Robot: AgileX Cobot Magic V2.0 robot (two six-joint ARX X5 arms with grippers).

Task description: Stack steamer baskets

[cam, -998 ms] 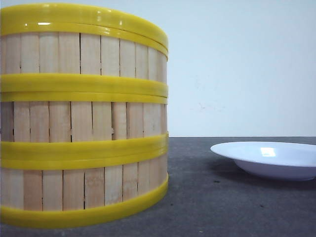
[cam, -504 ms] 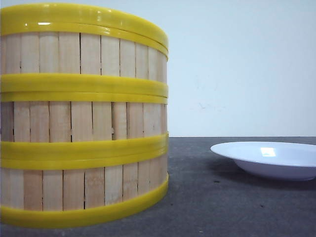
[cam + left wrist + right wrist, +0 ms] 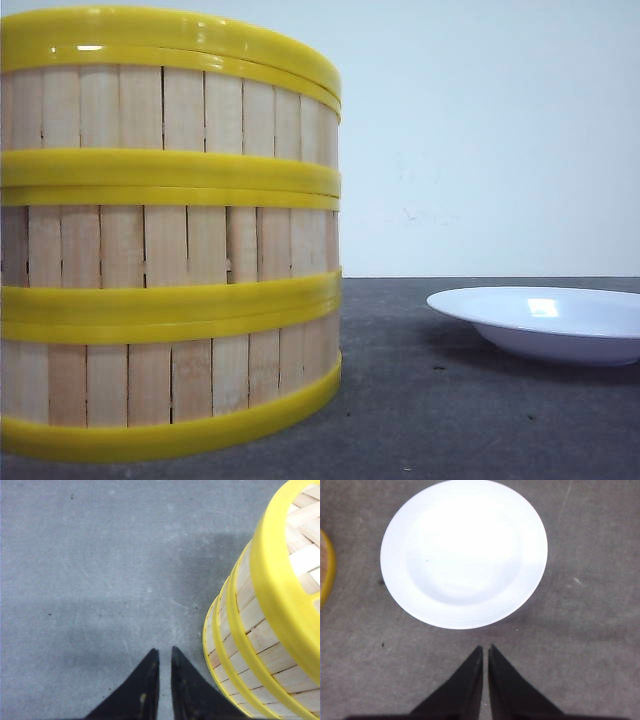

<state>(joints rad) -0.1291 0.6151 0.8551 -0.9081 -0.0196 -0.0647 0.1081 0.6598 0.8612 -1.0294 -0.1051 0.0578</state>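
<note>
Three steamer baskets (image 3: 170, 240) stand stacked in one column at the left of the front view, very close to the camera, yellow rims meeting between the pale slat walls. The left wrist view shows the same stack (image 3: 265, 645) from above, its top closed by woven slats. My left gripper (image 3: 165, 652) hovers over bare table just beside the stack's base, shut with only a thin slit and nothing in it. My right gripper (image 3: 485, 649) is shut too, empty, over the table. A sliver of the baskets' yellow rim (image 3: 326, 570) shows at that view's edge.
A white plate (image 3: 545, 322) lies on the dark grey table (image 3: 450, 420) to the right of the stack. In the right wrist view the plate (image 3: 464, 552) lies just past the fingertips. A pale wall stands behind the table.
</note>
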